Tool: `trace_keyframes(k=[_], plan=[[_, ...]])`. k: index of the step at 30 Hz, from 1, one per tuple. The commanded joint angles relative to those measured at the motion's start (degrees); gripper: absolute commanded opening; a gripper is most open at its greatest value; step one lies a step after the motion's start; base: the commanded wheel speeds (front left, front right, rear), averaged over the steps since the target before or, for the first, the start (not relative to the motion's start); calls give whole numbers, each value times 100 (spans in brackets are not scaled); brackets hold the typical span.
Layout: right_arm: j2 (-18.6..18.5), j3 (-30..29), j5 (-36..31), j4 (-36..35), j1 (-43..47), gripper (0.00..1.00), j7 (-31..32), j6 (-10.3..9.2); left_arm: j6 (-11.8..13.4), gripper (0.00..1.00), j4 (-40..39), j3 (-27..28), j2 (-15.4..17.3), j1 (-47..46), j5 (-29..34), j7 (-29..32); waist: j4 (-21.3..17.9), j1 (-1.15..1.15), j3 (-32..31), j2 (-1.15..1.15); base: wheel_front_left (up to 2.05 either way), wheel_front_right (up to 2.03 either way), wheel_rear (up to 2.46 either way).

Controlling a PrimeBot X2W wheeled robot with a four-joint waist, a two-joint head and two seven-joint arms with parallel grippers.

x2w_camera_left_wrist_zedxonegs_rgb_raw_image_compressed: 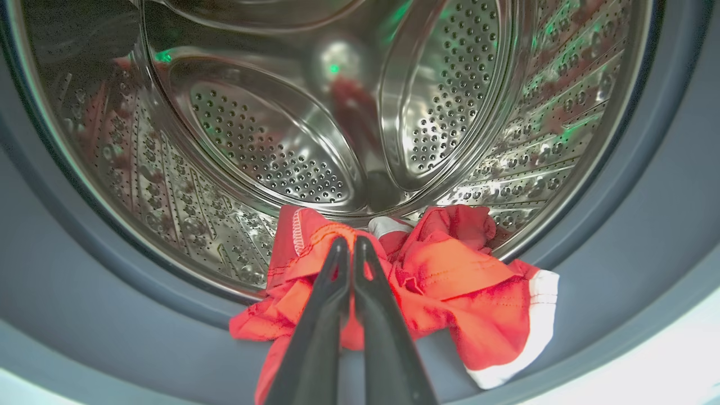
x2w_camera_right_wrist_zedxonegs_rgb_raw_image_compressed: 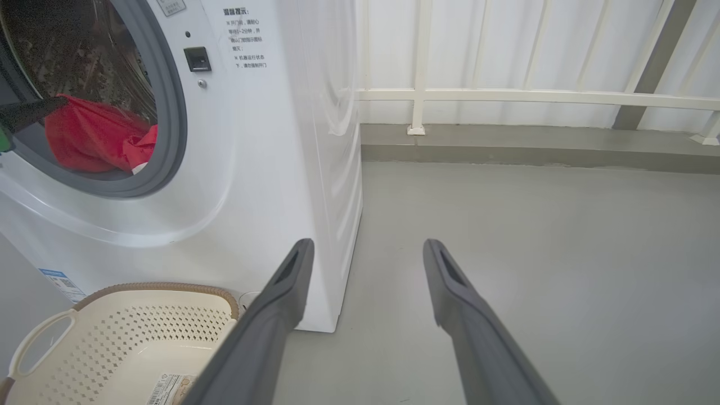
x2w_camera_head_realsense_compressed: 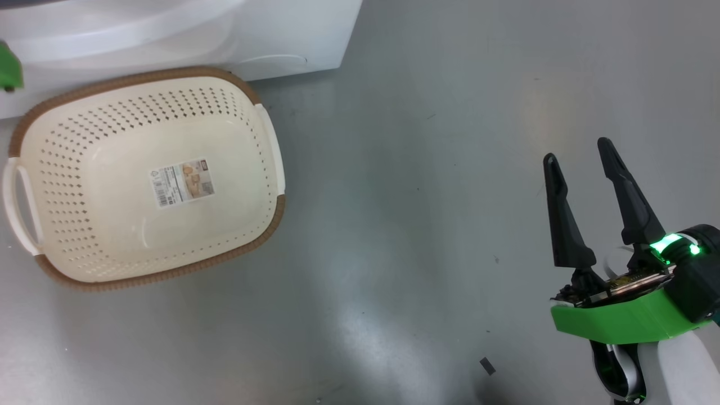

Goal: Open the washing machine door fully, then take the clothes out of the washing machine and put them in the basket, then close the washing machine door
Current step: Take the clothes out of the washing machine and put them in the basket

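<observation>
My left gripper (x2w_camera_left_wrist_zedxonegs_rgb_raw_image_compressed: pixel 350 242) reaches into the washing machine (x2w_camera_right_wrist_zedxonegs_rgb_raw_image_compressed: pixel 270 140), its jaws pressed together on the red clothes (x2w_camera_left_wrist_zedxonegs_rgb_raw_image_compressed: pixel 461 281). The clothes, with white trim, lie bunched at the lip of the steel drum (x2w_camera_left_wrist_zedxonegs_rgb_raw_image_compressed: pixel 270 140) and drape over the grey rubber ring (x2w_camera_left_wrist_zedxonegs_rgb_raw_image_compressed: pixel 647 225). In the right wrist view the red clothes (x2w_camera_right_wrist_zedxonegs_rgb_raw_image_compressed: pixel 90 138) sit low in the round opening, with a dark left finger (x2w_camera_right_wrist_zedxonegs_rgb_raw_image_compressed: pixel 34 111) against them. The cream basket (x2w_camera_head_realsense_compressed: pixel 129 79) stands on the floor in front of the machine, with nothing in it. My right gripper (x2w_camera_head_realsense_compressed: pixel 577 152) hangs open over bare floor, right of the basket. The washing machine door is out of view.
The grey floor (x2w_camera_head_realsense_compressed: pixel 422 197) stretches to the right of the machine and basket. A white railing (x2w_camera_right_wrist_zedxonegs_rgb_raw_image_compressed: pixel 506 95) on a low kerb runs along the back. A small dark scrap (x2w_camera_head_realsense_compressed: pixel 487 365) lies on the floor near my right arm. A green part of my left arm (x2w_camera_head_realsense_compressed: pixel 8 67) shows above the basket.
</observation>
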Motion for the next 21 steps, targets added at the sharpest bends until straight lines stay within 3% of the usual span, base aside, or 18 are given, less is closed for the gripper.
trace_keyframes(k=[1, 8, 21], plan=[[-68, 87, 42, -123, 3, 100, -36, 35, 68, 0, -447, 226, 368, 274, -42, -44, 40, 0, -40, 0, 0, 0, 0], [-68, 54, 42, -93, 22, 100, -36, 35, 146, 0, -1521, 499, 378, 1102, -114, -44, 120, 0, -173, 0, 0, 0, 0], [-68, 13, 15, -60, 88, 100, -36, 35, 369, 0, -2780, 636, 282, 2331, -207, -44, 215, 0, -564, 0, 0, 0, 0]])
